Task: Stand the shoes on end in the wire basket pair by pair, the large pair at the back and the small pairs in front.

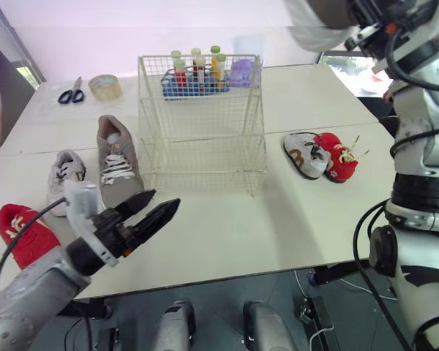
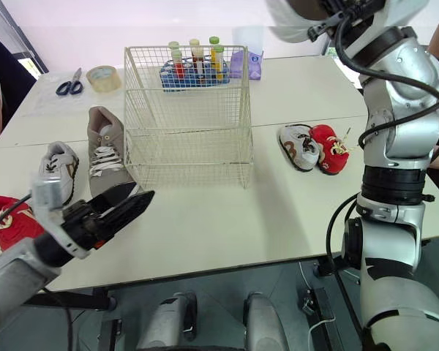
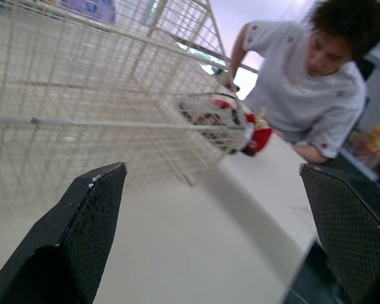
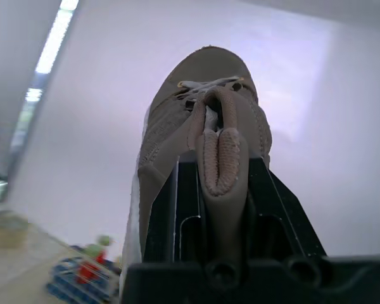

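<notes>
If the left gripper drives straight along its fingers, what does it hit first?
Probably the wire basket, near its front lower corner; the open left gripper aims there. Depth is unclear, so it might skim past onto the table.

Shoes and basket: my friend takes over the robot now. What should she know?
Left gripper: open, above the table by the large tan shoe lying left of the wire basket.
Right gripper: shut on the other large shoe, raised.
Small grey shoe and small red shoe lie left of the basket; second grey shoe and second red shoe right of it.
Basket empty; no shoe placed yet.
</notes>
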Tool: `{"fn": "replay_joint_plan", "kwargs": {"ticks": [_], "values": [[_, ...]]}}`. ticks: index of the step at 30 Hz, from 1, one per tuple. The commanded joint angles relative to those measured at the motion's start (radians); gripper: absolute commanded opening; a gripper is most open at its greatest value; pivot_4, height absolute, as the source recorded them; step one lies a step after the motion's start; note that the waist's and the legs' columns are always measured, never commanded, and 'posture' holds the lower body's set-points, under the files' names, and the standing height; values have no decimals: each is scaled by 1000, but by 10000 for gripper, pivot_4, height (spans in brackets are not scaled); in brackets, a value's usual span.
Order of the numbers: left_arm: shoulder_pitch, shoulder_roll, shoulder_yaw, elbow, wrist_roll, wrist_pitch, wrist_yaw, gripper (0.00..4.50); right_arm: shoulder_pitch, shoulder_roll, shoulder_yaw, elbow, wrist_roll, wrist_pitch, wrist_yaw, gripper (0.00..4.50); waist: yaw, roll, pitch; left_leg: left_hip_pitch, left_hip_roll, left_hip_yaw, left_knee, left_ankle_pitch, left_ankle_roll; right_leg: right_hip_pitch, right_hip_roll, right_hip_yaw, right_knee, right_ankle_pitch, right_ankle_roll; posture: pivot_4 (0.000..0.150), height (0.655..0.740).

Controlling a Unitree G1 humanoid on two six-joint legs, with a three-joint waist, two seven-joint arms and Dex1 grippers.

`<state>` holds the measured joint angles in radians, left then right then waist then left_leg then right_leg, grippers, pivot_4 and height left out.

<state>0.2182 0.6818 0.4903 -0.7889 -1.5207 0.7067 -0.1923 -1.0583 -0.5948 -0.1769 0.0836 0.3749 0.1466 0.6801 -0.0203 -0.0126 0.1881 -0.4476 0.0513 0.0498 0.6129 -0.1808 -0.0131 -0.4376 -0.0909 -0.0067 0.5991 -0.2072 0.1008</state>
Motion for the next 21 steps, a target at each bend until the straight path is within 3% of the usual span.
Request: {"fn": "replay_joint_plan", "kwargs": {"ticks": [1,8,14,21], "values": [[-26,44,134,27,-151,-75,29,45000,-62,-35,13,-50,90,21,149,1487,5,1,0,0,0,0,0,0,0,0,0,0,0,0,0,1500,7400],[-174,102,210,100,-306,-189,152,45000,-9,-60,74,-167,205,160,339,1487,6,0,1,1,-1,6,3,-1,-4,2,-5,0,-4,2,-4,1500,7400],[-346,119,147,175,-309,-230,223,45000,23,-58,90,-224,231,184,394,1487,9,-1,1,1,-1,9,3,-1,-4,2,-6,0,-4,3,-5,1500,7400],[-449,99,36,250,-215,-211,228,45000,45,-22,100,-304,259,212,379,1487,7,-1,1,2,-1,9,2,-1,-3,1,-5,0,-2,3,-5,1500,7400]]}}
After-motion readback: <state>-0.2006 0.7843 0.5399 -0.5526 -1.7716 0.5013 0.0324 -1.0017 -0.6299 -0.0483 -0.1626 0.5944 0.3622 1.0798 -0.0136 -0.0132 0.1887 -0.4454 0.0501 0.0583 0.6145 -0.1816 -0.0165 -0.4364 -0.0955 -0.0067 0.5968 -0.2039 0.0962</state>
